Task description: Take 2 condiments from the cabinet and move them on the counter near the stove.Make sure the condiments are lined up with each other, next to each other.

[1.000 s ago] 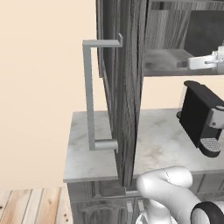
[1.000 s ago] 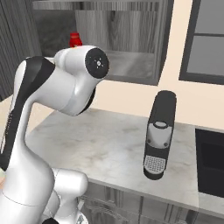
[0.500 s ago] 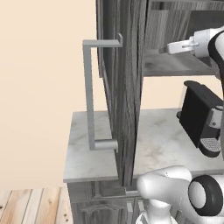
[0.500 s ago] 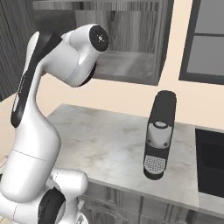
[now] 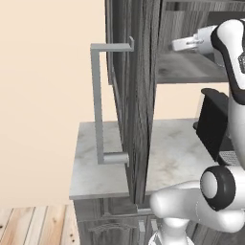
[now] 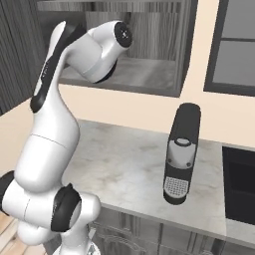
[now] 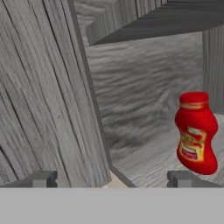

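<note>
A red squeeze bottle [image 7: 196, 133] with a yellow-red label, one of the condiments, stands upright on the shelf inside the open cabinet [image 6: 134, 74]. In the hand view it is ahead and to the right, just above the right fingertip. My gripper [image 7: 111, 179] is open with nothing between its fingertips [image 7: 41, 178], and it is apart from the bottle. The left base view has the gripper [image 5: 181, 44] raised at the cabinet's shelf level, pointing left. The counter [image 6: 124, 164] lies below, and the black stove [image 6: 241, 184] is at its right end.
The cabinet door [image 5: 139, 105] stands swung open, edge-on, with its long bar handle [image 5: 99, 100] sticking out to the left. In the hand view the door [image 7: 43, 87] is close on the left. A black coffee machine [image 6: 182, 154] stands on the counter near the stove.
The arm has lifted and swung up to the cabinet. In the left base view the hand has moved up and to the left, to the shelf opening. The gripper stayed open.
</note>
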